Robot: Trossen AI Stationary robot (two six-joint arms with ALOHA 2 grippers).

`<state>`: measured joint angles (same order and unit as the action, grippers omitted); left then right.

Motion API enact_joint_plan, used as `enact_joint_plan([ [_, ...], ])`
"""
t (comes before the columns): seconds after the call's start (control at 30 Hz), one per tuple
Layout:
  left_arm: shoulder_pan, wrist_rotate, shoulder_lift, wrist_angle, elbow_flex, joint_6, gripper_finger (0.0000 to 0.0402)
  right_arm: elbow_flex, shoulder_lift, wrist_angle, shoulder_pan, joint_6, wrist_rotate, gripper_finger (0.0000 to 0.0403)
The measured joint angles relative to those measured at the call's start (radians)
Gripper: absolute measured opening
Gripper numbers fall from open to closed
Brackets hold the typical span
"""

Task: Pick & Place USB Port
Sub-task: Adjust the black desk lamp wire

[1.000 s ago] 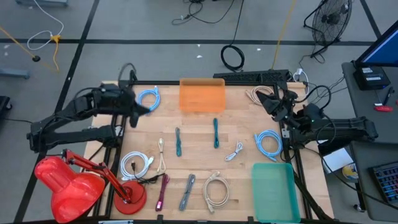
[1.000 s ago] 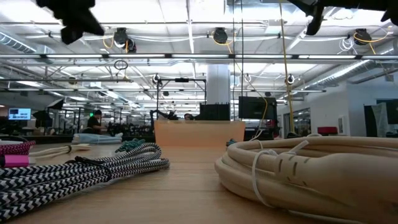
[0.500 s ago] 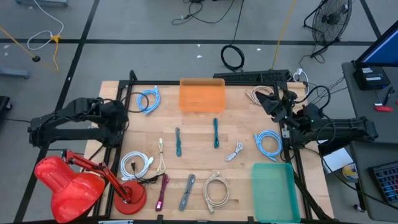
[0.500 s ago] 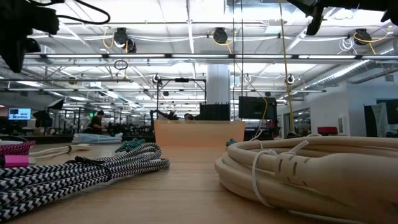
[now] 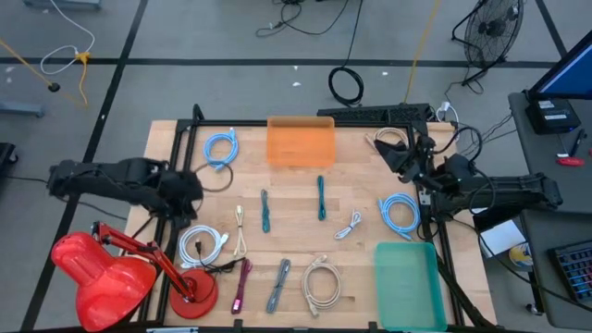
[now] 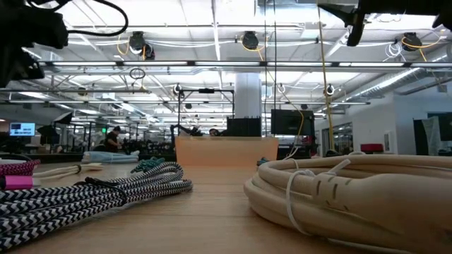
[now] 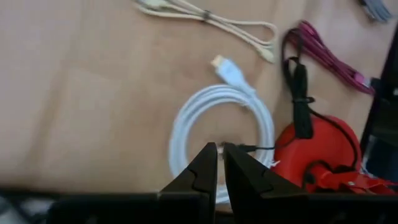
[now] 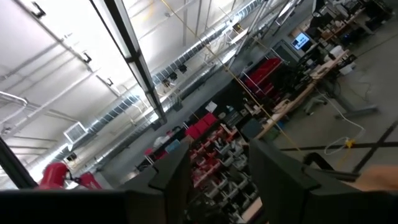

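Several coiled and bundled USB cables lie flat on the wooden table. My left gripper (image 5: 190,185) (image 7: 219,148) hangs shut above the table's left side, just far of the white coiled cable (image 5: 202,245) (image 7: 179,127), whose white plug (image 7: 225,65) points away from the coil. It touches nothing. My right gripper (image 5: 400,155) (image 8: 217,171) waits open, raised over the far right corner above a beige coil (image 5: 388,141), pointing out into the room. An orange tray (image 5: 301,141) sits at the far edge and a teal bin (image 5: 405,277) at the near right.
A red desk lamp (image 5: 102,277) (image 7: 311,149) stands at the near left corner with its black cord beside the white coil. Blue coils (image 5: 220,146) (image 5: 400,211), teal cables (image 5: 321,197), a magenta cable (image 5: 240,285), a braided grey one (image 6: 92,194) and a cream coil (image 6: 353,187) lie around.
My left arm has drawn back from beside the far blue coil toward the table's near left, and now hangs over the left side above the white coil. The right arm has barely shifted. No cable has moved.
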<state>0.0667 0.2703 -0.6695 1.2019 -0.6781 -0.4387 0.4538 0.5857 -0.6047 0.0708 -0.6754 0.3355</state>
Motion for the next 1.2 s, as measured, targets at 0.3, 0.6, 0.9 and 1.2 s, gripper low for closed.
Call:
enact_joint_plan([
  [0.3,0.362,0.027,-0.193,-0.453,0.083,0.014,0.0031,0.000,0.029,0.034,0.000,-0.005,0.004,0.0155],
  [0.6,0.511,0.141,-0.403,-0.497,0.037,0.218,0.0031,0.000,0.049,0.049,0.000,-0.017,0.008,0.0155],
  [0.9,0.548,0.022,-0.450,-0.457,0.035,0.265,0.0031,0.000,0.051,0.081,0.000,-0.021,0.009,0.0155],
  [1.2,0.466,-0.128,-0.439,-0.413,0.040,0.247,0.0031,0.000,0.051,0.086,0.000,-0.021,0.008,0.0155],
])
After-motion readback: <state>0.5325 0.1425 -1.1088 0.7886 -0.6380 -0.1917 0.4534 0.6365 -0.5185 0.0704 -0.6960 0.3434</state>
